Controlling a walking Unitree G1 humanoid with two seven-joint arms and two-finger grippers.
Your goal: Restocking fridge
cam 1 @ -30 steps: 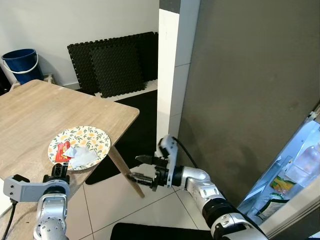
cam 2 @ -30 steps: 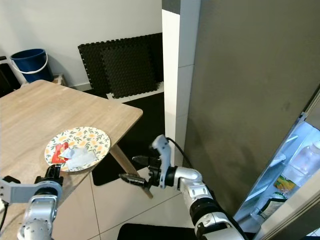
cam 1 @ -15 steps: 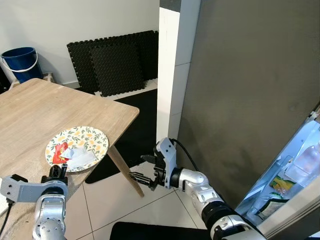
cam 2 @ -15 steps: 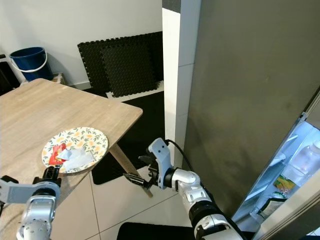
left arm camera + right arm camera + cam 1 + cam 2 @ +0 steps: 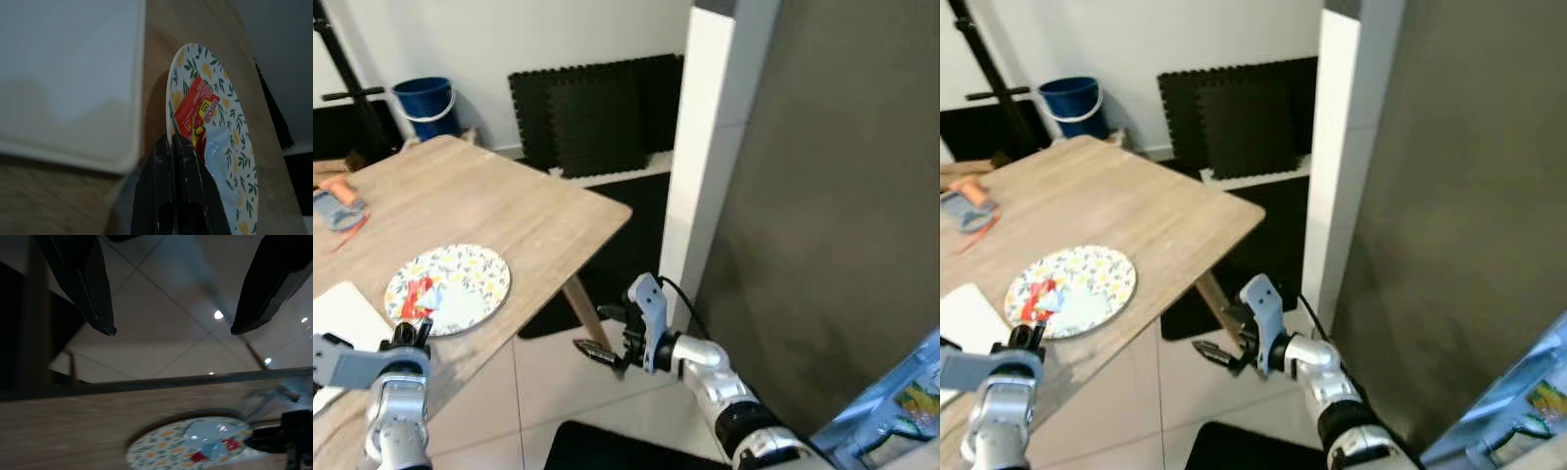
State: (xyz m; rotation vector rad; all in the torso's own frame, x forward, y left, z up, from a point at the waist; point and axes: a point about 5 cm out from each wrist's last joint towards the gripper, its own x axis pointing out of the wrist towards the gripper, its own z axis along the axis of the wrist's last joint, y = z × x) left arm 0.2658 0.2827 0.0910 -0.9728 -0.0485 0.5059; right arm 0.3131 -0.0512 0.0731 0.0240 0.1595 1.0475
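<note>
A floral plate (image 5: 481, 271) lies near the front edge of the wooden table (image 5: 509, 211). It holds a red packet (image 5: 414, 294) and a pale blue-white packet (image 5: 458, 300). My left gripper (image 5: 408, 331) is shut and holding the plate, its tips right at the plate's near rim (image 5: 168, 105); the red packet (image 5: 195, 115) lies just beyond them. My right gripper (image 5: 595, 328) stands open and empty, low beside the table leg (image 5: 582, 304) and about level with the table top. The right wrist view looks across to the plate (image 5: 195, 440) between the open fingers (image 5: 93, 289).
A white board (image 5: 342, 318) lies left of the plate. An orange and a blue object (image 5: 337, 201) rest at the table's far left. The grey fridge door (image 5: 842, 215) and a white column (image 5: 700, 147) stand to the right, the lit fridge interior (image 5: 911, 411) at bottom right. Black mats (image 5: 597, 117) and a blue bucket (image 5: 423, 98) line the wall.
The camera has swung left: more of the table shows and the fridge sits further right. My right gripper stays open near the table leg; the left gripper stays at the plate's rim.
</note>
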